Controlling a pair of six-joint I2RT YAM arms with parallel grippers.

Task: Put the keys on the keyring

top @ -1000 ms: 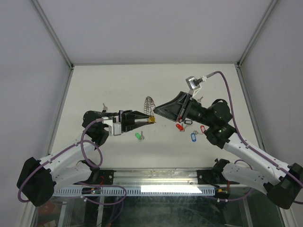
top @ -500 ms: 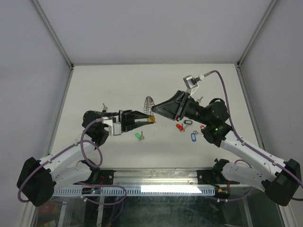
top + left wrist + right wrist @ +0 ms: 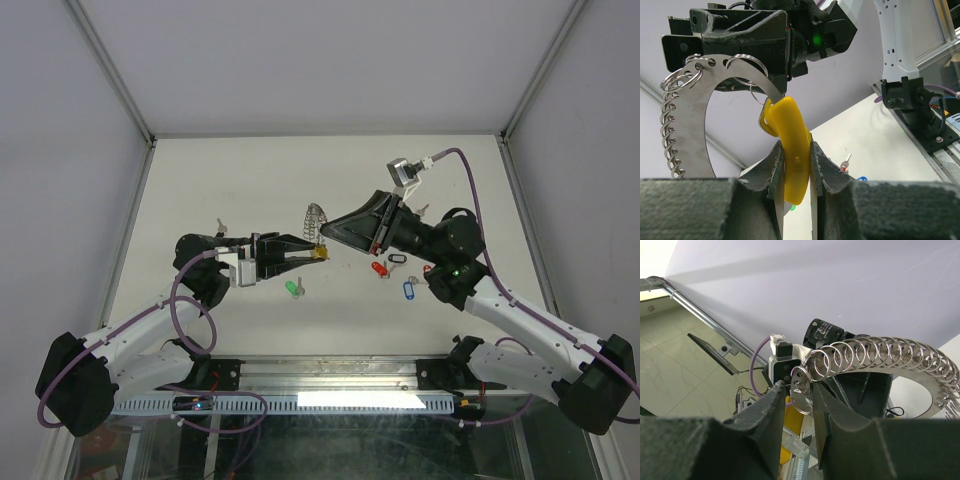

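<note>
The keyring is held up above the table between both arms. It is a curved silver plate strung with small split rings and ending in a yellow segment. My left gripper is shut on that yellow segment. My right gripper is closed narrowly round one small split ring at the plate's end. Loose keys lie on the table below: a green-tagged one, a red, a blue and a black.
Another silver key lies at the left near the left arm's wrist. White walls with metal corner posts enclose the table. The right arm's purple cable loops above its wrist.
The right gripper has crept slightly left toward the keyring's end. The left arm and the keyring have stayed still.
</note>
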